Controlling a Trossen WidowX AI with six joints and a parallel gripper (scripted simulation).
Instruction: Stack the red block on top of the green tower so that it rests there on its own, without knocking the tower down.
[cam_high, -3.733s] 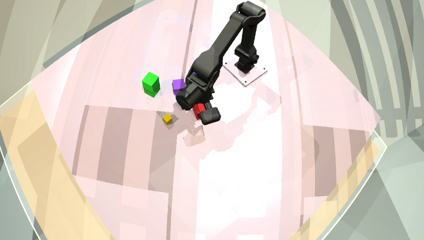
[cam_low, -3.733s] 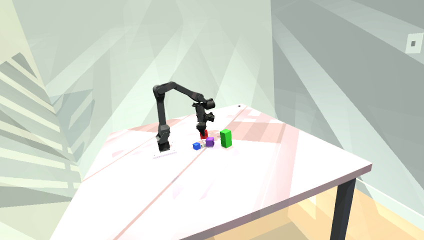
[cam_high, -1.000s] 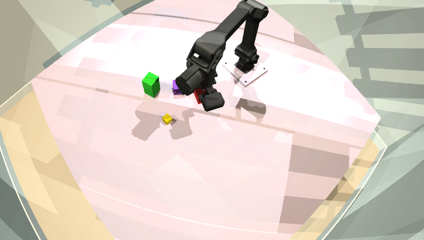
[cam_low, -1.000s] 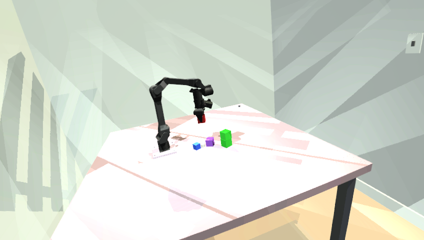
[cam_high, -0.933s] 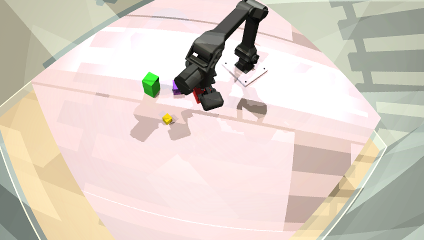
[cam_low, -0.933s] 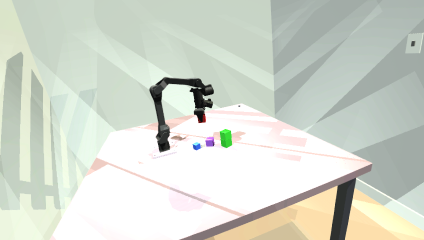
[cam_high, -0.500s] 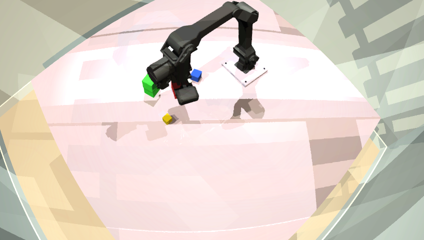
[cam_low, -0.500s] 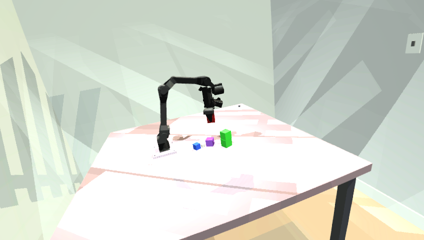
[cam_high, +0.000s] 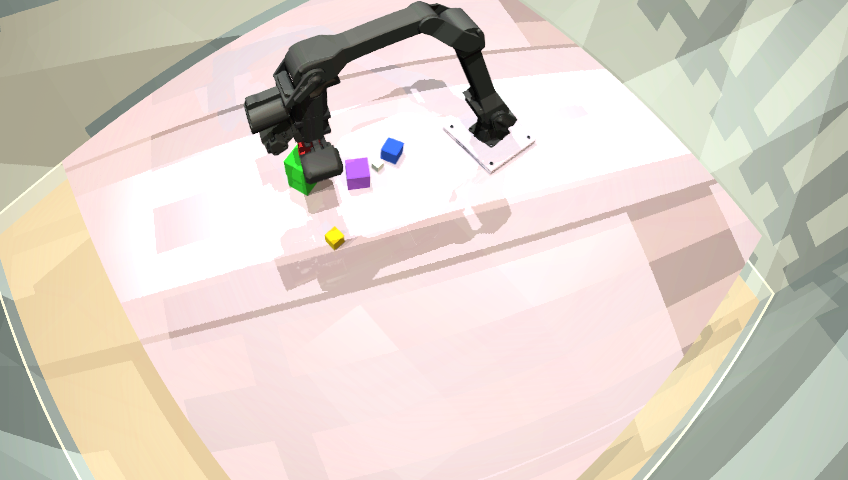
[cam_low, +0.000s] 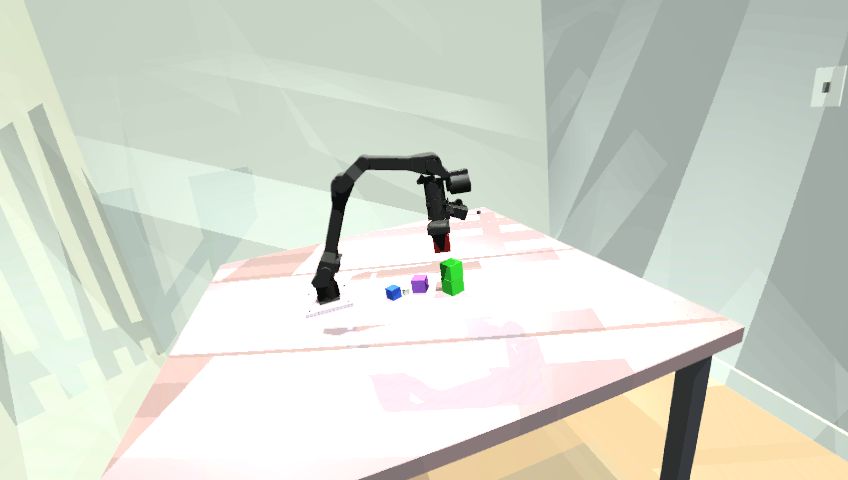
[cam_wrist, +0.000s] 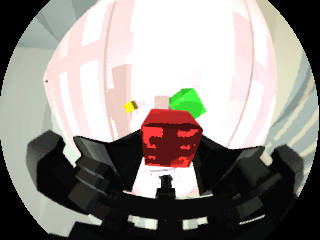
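Observation:
My gripper is shut on the red block and holds it in the air. In the top view the red block is mostly hidden by the gripper. The green tower is two green blocks, one on the other, and stands upright. In the exterior view the red block is above the tower's height and a little to its left, with a gap between them. In the wrist view the tower shows just beyond the red block, to the right, partly hidden by it.
A purple block stands near the tower, on the robot base's side. Beyond it are a small whitish block and a blue block. A yellow block lies apart from them.

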